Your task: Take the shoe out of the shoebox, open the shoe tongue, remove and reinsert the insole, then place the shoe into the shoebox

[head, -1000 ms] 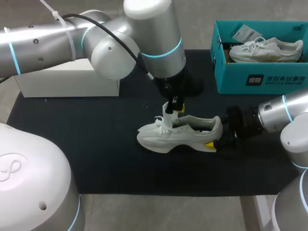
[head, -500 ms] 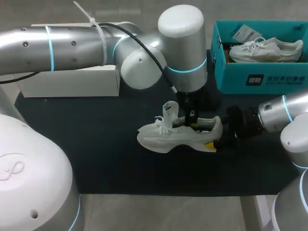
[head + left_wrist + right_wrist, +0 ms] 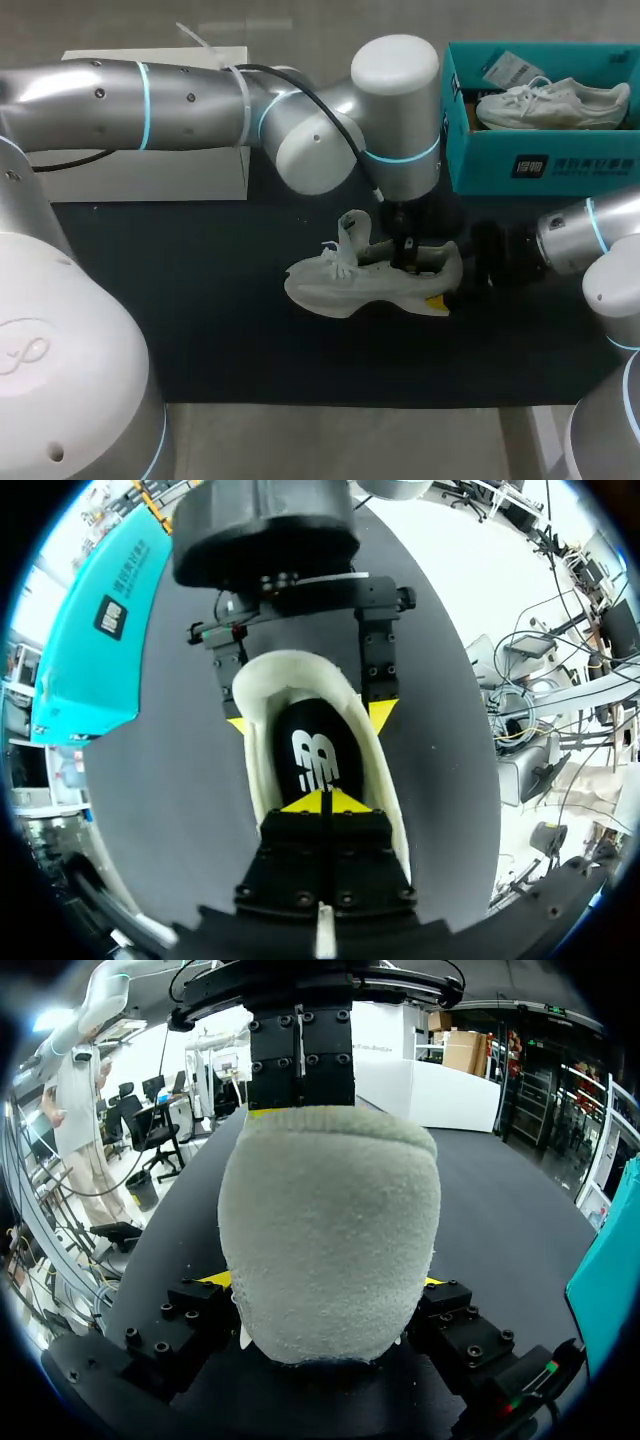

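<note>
A white shoe (image 3: pixel 340 285) sits upright on the black mat, its tongue (image 3: pixel 352 228) standing up. My left gripper (image 3: pixel 405 258) is down in the shoe's opening near the heel. In the left wrist view its yellow tips (image 3: pixel 325 802) are pressed together, shut, on the black insole (image 3: pixel 310 755). My right gripper (image 3: pixel 452 290) holds the shoe's heel (image 3: pixel 330 1230), one finger against each side. The teal shoebox (image 3: pixel 545 165) stands at the back right.
A second white shoe (image 3: pixel 550 103) lies inside the shoebox. A white box (image 3: pixel 140 170) stands at the back left, behind my left arm. The black mat (image 3: pixel 200 320) covers the table's middle.
My left arm has swung right, from the tongue to over the shoe's opening, and its gripper has gone down into the shoe. The right gripper and the shoe have stayed put.
</note>
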Controlling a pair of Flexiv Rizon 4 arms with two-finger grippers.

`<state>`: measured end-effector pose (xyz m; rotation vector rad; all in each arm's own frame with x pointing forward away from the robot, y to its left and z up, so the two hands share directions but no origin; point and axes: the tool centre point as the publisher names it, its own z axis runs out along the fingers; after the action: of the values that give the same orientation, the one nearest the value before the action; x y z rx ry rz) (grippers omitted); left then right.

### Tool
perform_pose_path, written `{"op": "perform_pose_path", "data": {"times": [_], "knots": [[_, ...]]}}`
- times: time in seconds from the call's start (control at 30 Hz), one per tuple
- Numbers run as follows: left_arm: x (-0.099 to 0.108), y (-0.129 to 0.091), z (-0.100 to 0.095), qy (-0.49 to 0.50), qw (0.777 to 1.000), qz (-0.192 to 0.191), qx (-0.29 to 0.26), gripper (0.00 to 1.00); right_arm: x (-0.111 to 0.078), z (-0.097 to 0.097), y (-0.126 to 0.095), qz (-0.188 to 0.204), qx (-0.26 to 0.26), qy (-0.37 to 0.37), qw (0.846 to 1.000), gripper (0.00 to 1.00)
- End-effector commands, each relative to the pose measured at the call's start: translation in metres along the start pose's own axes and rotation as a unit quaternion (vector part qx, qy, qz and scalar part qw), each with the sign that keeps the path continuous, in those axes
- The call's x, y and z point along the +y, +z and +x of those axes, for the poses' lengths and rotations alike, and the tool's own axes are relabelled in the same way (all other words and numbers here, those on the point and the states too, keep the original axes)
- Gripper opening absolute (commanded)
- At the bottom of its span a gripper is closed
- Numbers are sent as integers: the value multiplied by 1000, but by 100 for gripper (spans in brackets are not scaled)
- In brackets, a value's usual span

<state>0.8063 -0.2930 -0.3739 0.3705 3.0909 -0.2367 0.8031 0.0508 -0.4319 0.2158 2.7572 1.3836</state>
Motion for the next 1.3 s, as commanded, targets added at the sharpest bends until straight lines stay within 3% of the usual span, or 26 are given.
{"op": "perform_pose_path", "data": {"times": [0.03,0.3,0.6,0.93,0.97,1.0,1.03,1.13,1.3], "knots": [[5,7,-6,-2,1000,-9,15,0,-5,-2,6,1,-1,0,1000,0],[20,14,13,15,999,-32,38,0,-5,-2,6,1,-1,0,1000,0],[24,27,35,20,997,-27,69,0,-5,-2,6,1,-1,0,1000,0],[23,43,35,17,996,-32,81,0,-5,-2,6,1,-1,0,1000,0],[23,43,34,16,996,-32,80,8,-5,-2,6,1,-1,0,1000,0],[23,43,33,17,996,-31,80,26,-5,-2,6,1,-1,0,1000,0],[23,42,33,17,996,-31,80,35,-5,-2,6,1,-1,0,1000,0],[24,40,33,19,996,-29,78,42,-5,-2,6,1,-1,0,1000,0],[24,39,32,18,996,-24,79,43,-5,-2,6,1,-1,0,1000,0]]}}
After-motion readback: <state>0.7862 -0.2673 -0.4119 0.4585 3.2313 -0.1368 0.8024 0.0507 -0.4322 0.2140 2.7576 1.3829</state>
